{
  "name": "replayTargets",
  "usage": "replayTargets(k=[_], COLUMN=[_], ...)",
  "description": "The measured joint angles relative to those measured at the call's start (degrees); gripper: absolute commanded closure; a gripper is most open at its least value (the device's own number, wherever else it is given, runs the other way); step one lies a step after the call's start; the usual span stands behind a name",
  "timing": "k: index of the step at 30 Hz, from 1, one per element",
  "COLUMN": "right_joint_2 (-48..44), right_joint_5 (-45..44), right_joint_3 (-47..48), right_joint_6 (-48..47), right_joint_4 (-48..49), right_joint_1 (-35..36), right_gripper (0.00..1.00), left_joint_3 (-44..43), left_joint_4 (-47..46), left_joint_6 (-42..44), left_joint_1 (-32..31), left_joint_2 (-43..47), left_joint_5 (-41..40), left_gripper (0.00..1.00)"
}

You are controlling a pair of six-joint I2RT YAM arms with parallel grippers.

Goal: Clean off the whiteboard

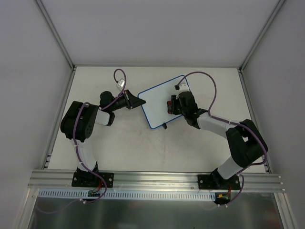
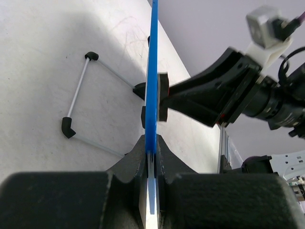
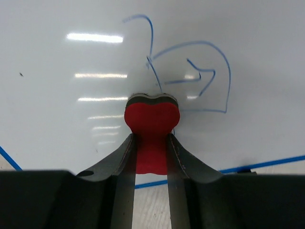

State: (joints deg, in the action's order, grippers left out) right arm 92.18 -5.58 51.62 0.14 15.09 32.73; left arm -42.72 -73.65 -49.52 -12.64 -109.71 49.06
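overhead view of a pale surface (image 1: 143,148) with two black robot arms reaching in from six o'clock. at nine o'clock of the scene's centre, the left pincer (image 1: 139,101) is clenched on the nine o'clock corner of a small rectangular whiteboard with a rounded blue frame (image 1: 159,98). its wrist view shows the blue edge running straight up between the closed jaws. the whiteboard sits near the middle of the surface, a little toward twelve o'clock, turned at an angle. over the board's three o'clock half, the right pincer (image 1: 170,105) is grasping a small red bone-shaped eraser (image 3: 151,121), whose dark felt end is against the white face. in the right wrist view, looping blue marker scribbles (image 3: 200,76) remain on the board, from twelve to two o'clock of the eraser and touching its tip.

judged step: wiping is in hand, with one arm steadying the board and the other rubbing, and the marks are not yet gone. the next move likely calls for sweeping the eraser toward one o'clock across the scribbles, keeping pressure on the board while the left grip holds firm.
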Motion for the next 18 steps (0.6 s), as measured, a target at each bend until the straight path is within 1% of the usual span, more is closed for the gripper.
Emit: replayTargets(k=[4, 8, 14, 18], right_joint_2=[-2.45, -3.69, -3.85, -3.26], right_joint_5=[-0.15, -0.39, -0.50, 0.00], right_joint_3=[-7.28, -11.85, -12.90, -10.43], right_joint_6=[2.54, 4.20, 4.96, 4.83], right_joint_4=[4.50, 8.11, 9.62, 6.36], right_joint_1=[-0.09, -0.09, -0.20, -0.52], right_gripper=[1.00, 1.00, 1.00, 1.00], left_joint_3=[0.00, 0.00, 0.00, 0.00], left_joint_4=[0.00, -0.15, -0.26, -0.33], left_joint_6=[0.04, 0.22, 0.35, 0.33], left_joint_1=[0.00, 0.00, 0.00, 0.00], left_joint_2=[0.00, 0.00, 0.00, 0.00], left_joint_5=[0.04, 0.20, 0.24, 0.13], left_gripper=[1.00, 1.00, 1.00, 1.00])
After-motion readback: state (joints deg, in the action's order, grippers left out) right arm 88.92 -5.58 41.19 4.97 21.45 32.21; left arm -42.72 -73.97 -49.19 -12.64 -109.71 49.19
